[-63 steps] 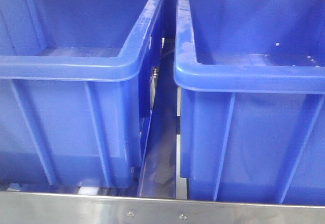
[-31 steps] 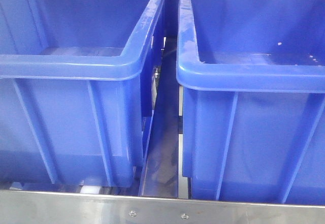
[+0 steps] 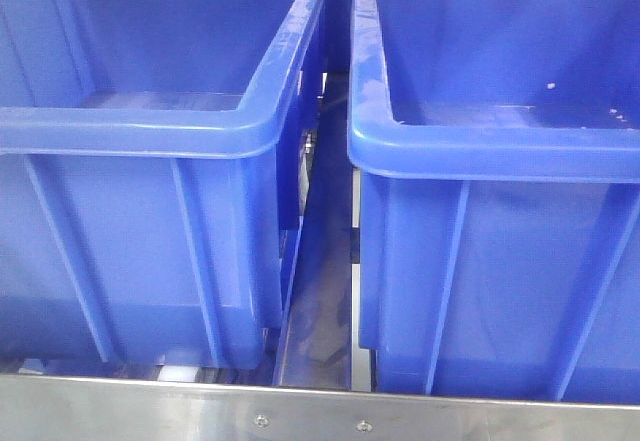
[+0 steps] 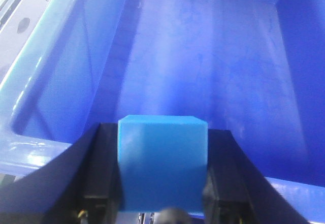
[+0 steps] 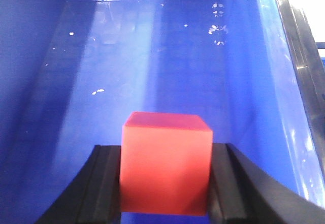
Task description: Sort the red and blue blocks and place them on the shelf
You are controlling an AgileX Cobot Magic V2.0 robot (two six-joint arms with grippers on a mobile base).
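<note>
Blue block: plain cube, clamped between the dark fingers of the left gripper, one finger on each side face. Held over the open mouth of the left bin, above its near rim; the bin floor lies below and beyond it.

Red block: plain cube, clamped the same way in the right gripper, fingers tight on both sides. Held over the mouth of the right bin, above the floor and not touching it.

Step in hand, by judgement: both cubes are carried and placed over their separate bins, one colour to each; the release is not yet done. The next move calls for lowering each cube a little and parting the fingers so it lands flat, then lifting the arms straight up clear of the rims.

Surroundings: in the front view the left bin and right bin stand side by side on the shelf, a narrow gap between them; the riveted steel front rail runs across the near edge. Neither arm shows in that view. The right bin's floor carries scattered pale specks.

Obstructions: nothing else is visible in the parts of the bins shown. The tall bin walls and thick rims are the only things the grippers could catch on withdrawal.
</note>
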